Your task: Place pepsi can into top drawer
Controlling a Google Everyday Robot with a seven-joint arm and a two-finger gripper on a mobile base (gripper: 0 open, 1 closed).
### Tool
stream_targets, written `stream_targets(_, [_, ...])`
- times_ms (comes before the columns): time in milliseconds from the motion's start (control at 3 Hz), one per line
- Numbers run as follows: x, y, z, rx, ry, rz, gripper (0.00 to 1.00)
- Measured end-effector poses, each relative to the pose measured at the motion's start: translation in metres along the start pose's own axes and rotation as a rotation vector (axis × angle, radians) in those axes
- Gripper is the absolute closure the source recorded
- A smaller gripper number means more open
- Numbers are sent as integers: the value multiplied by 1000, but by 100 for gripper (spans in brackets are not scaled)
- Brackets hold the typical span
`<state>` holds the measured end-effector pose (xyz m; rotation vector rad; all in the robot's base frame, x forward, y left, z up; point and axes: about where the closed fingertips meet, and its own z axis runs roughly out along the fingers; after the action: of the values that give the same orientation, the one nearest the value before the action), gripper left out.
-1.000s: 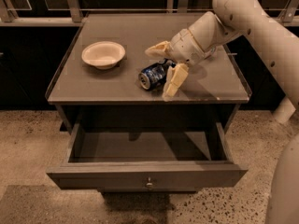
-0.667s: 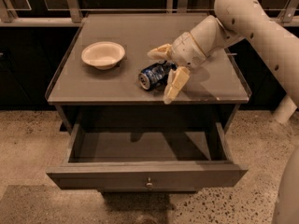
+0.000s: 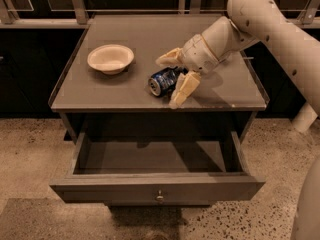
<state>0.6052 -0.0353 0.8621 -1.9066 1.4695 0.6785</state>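
Note:
The pepsi can [image 3: 161, 80] lies on its side on the grey cabinet top [image 3: 120, 89], its silver end facing front-left. My gripper [image 3: 173, 77] is open around the can: one cream finger [image 3: 168, 58] stands behind it, the other [image 3: 184, 89] in front and to its right. The can rests on the surface. The top drawer [image 3: 156, 194] is pulled out below the cabinet top, its inside bare, with a small round knob [image 3: 159, 197] at the centre of its front panel.
A shallow cream bowl [image 3: 110, 58] sits on the cabinet top to the left of the can. My white arm [image 3: 270, 29] reaches in from the upper right. Speckled floor [image 3: 30, 149] surrounds the cabinet. Dark railing runs behind.
The gripper has shifted slightly, its fingers straddling the can a bit more closely. The can and drawer have not moved.

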Motion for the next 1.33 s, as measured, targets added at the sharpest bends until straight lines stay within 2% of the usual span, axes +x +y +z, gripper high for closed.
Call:
stream_targets(1000, [0,0,0,0,0,0,85])
stream_targets(1333, [0,0,0,0,0,0,100])
